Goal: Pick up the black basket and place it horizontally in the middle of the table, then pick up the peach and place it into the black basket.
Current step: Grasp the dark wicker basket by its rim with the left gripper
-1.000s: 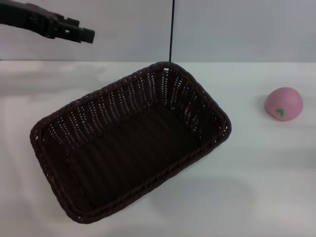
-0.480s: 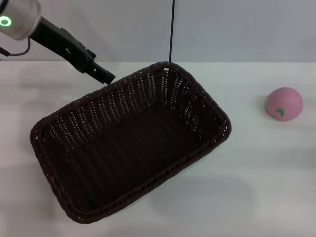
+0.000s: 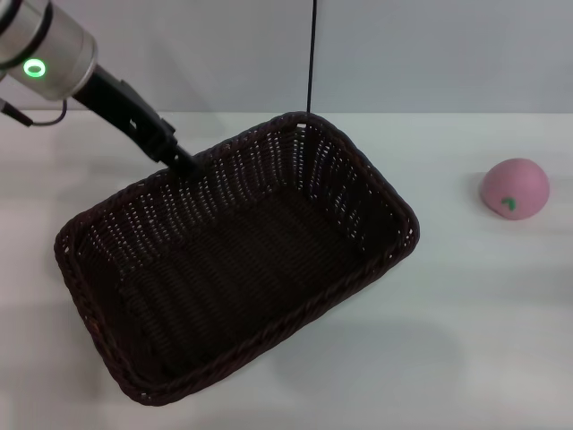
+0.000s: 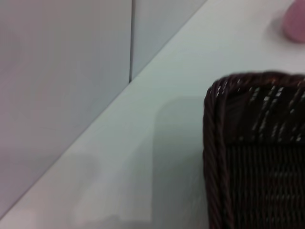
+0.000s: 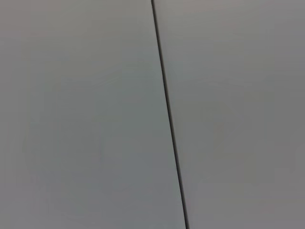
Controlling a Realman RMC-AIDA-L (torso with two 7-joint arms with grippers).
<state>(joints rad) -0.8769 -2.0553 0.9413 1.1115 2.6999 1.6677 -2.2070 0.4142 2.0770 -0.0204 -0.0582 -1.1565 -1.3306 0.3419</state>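
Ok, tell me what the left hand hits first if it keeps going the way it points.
Most likely the far rim of the black basket: the left hand points down at it, though depth is unclear.

The left arm reaches in from the upper left of the head view, its silver wrist segment carrying a lit green ring, and slopes down and to the right into a dark, narrow gripper body. The left gripper point(image 3: 182, 161) ends at the far long rim of the black basket point(image 3: 233, 269), its tip at or just over the braided edge; whether the fingers are spread or closed cannot be made out. The right arm and its gripper do not appear in any view of the workspace.
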